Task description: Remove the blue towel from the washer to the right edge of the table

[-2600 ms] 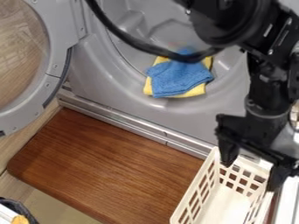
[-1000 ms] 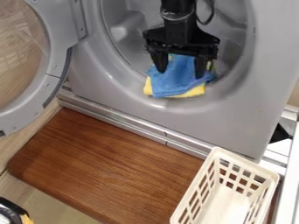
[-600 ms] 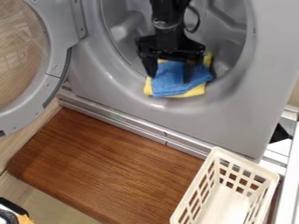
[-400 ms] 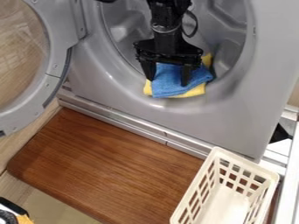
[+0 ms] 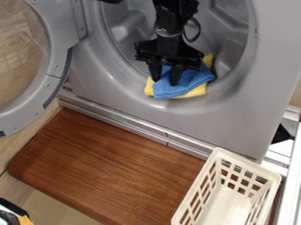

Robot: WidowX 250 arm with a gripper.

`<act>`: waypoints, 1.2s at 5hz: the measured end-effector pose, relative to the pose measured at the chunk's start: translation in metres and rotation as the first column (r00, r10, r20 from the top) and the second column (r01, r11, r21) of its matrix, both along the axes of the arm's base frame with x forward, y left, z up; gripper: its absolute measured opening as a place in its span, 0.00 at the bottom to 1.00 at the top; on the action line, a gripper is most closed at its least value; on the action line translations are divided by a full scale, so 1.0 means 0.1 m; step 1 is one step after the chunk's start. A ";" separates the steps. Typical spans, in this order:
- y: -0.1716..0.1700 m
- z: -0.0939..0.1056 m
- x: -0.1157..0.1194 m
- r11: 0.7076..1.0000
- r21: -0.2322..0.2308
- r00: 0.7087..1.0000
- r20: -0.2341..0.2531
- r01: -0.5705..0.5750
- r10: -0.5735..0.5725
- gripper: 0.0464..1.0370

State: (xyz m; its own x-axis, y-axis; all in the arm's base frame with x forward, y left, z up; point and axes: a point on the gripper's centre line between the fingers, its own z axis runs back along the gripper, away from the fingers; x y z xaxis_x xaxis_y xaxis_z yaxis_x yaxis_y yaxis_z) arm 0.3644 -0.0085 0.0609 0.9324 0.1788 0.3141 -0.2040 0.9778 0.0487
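Grey washer — black fingers slightly parted, narrow gap, touching blue towel — yellow cloth beneath.

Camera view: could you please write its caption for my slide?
Robot hand at a blue towel on a yellow cloth, in the mouth of an open washer, basket nearby.

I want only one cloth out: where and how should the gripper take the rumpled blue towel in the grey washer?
Probably a shallow pinch at the middle of the blue towel, coming from above. It lies rumpled over the yellow cloth at the grey washer's opening, so its slack should bunch up, while a deeper or edge grip might catch both.
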 end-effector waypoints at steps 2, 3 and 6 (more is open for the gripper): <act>-0.05 -0.01 -0.01 1.000 -0.008 1.000 -0.002 -0.001 0.001 0.02; -0.06 -0.02 -0.03 1.000 -0.007 1.000 -0.009 0.004 -0.004 0.01; -0.05 0.48 -0.26 1.000 -0.023 0.996 0.094 -0.011 0.013 0.01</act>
State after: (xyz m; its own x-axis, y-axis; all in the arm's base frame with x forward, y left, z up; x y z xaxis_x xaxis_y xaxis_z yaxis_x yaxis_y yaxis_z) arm 0.3387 -0.0135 0.1090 0.8967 0.1977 0.3960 -0.2182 0.9759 0.0068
